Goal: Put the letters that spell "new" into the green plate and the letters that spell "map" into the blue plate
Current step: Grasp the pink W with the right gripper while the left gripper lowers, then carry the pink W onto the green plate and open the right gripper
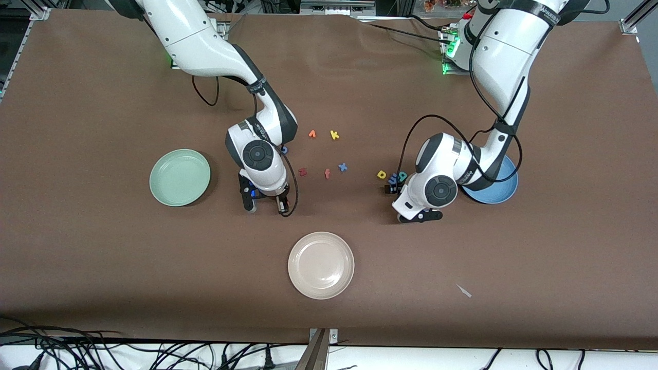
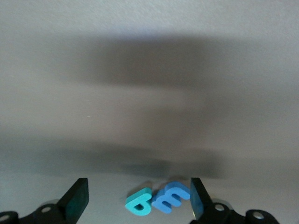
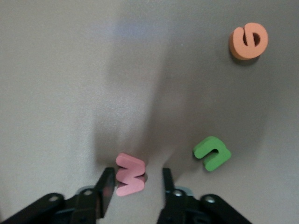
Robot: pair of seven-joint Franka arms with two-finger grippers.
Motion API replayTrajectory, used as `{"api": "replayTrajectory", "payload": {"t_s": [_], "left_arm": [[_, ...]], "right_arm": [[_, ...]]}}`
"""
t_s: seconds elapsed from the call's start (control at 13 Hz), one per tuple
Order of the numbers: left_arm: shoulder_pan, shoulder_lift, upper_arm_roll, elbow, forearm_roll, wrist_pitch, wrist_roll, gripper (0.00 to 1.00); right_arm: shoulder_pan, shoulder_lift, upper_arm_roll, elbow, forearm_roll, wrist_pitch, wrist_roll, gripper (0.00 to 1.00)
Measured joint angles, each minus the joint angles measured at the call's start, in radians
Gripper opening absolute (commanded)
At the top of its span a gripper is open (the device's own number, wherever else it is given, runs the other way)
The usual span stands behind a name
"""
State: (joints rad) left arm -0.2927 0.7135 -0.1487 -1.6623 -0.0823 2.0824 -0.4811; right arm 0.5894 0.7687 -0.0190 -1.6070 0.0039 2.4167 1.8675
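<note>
Right gripper (image 3: 135, 175): sits low at the table, just beside green plate (image 1: 180, 177) toward the left arm's end. Straddles w (image 3: 130, 173). Fingers part-way apart: one at the letter's edge, a visible gap at the other, not clamped.

w: lies flat on the table between those fingers. n (image 3: 212, 152): lies on the table just beside the gripper. e (image 3: 248, 41): lies on the table well apart from w. Hidden under the right arm in the front view, all three.

Left gripper (image 2: 139, 191): sits low over the table, just beside blue plate (image 1: 493, 191) toward the right arm's end. Fingers wide apart, holding nothing.

m (image 2: 171, 198) and teal letter (image 2: 139, 203): lie touching side by side on the table between the left fingers, m close to one finger. Yellow letter (image 1: 381, 174): lies on the table just beside m, toward the right arm's end.

Blue plate: partly covered by the left arm in the front view.

Elsewhere on the table: beige plate (image 1: 321, 264) nearest the front camera; z (image 1: 303, 172), f (image 1: 327, 173), x (image 1: 342, 167), k (image 1: 334, 135) scattered between the two grippers.
</note>
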Motion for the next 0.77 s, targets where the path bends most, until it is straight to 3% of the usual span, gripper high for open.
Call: {"api": "replayTrajectory", "payload": {"t_s": [0.15, 0.38, 0.54, 0.77], "left_arm": [[0.0, -0.029, -0.01, -0.075, 0.0, 0.077, -0.008, 0.96], [0.0, -0.054, -0.013, -0.111, -0.001, 0.098, -0.148, 0.95], [-0.001, -0.062, -0.024, -0.113, -0.001, 0.107, -0.292, 0.94], [-0.004, -0.062, -0.03, -0.121, -0.001, 0.167, -0.503, 0.94]], "right_arm": [[0.0, 0.0, -0.003, 0.007, 0.0, 0.0, 0.0, 0.12], [-0.001, -0.017, -0.029, 0.038, -0.002, -0.038, -0.042, 0.12], [-0.003, -0.059, -0.06, 0.049, -0.002, -0.148, -0.15, 0.13], [-0.014, -0.153, -0.137, 0.031, 0.001, -0.363, -0.474, 0.13]]}}
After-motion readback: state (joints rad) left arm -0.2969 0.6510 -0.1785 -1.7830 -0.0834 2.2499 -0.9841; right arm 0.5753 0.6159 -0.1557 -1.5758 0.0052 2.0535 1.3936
